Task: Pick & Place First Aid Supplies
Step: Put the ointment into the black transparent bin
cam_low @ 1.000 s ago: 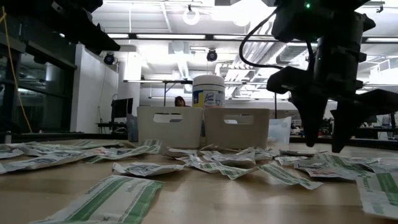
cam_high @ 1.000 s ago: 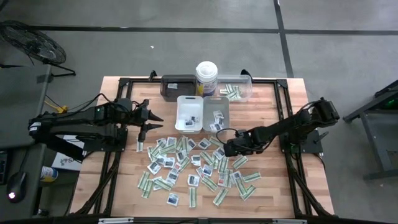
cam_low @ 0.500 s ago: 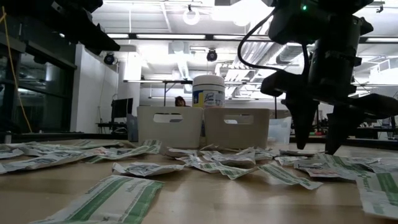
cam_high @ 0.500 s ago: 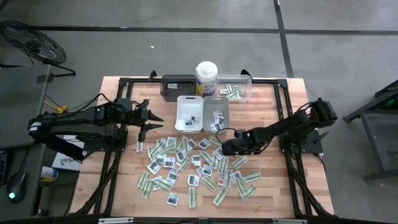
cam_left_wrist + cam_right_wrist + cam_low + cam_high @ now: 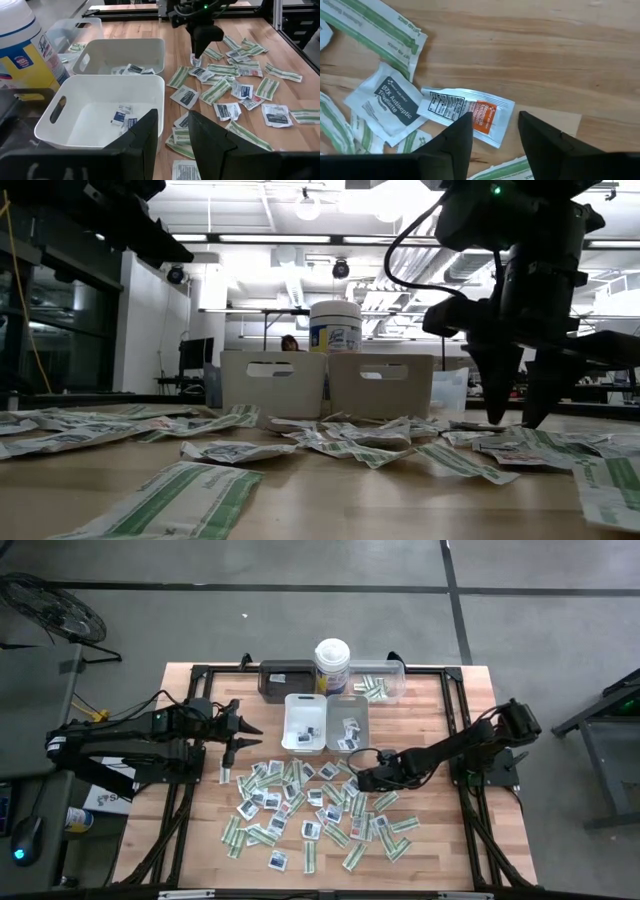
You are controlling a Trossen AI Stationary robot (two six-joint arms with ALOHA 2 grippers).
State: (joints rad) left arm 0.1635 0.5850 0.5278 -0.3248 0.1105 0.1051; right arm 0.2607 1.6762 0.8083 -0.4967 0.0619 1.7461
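Note:
Dozens of first aid supplies [image 5: 310, 805], white sachets and green-and-white strips, lie flat across the middle of the wooden table [image 5: 430, 840]. My right gripper [image 5: 362, 780] points down at the right edge of the pile, open. Its fingers [image 5: 457, 140] stand on either side of a white packet with an orange patch [image 5: 467, 111], which lies flat on the wood. My left gripper [image 5: 236, 730] hangs above the table to the left of the white and grey trays, open, with nothing between its fingers [image 5: 145, 140]. My right gripper comes from above with its fingertips [image 5: 497, 415] down at the table, one on each side of the packet's orange end [image 5: 482, 117]. I cannot tell whether they touch the packet, which lies flat.
A white tray and a grey tray with a few sachets in them stand side by side behind the pile. Farther back are a dark tray [image 5: 285, 680], a tall white canister [image 5: 331, 665] and a clear tray [image 5: 385, 680] holding strips. Bare wood lies to the right of the pile.
My right gripper's fingers have drawn a little closer together over the packets. The packets lie as before.

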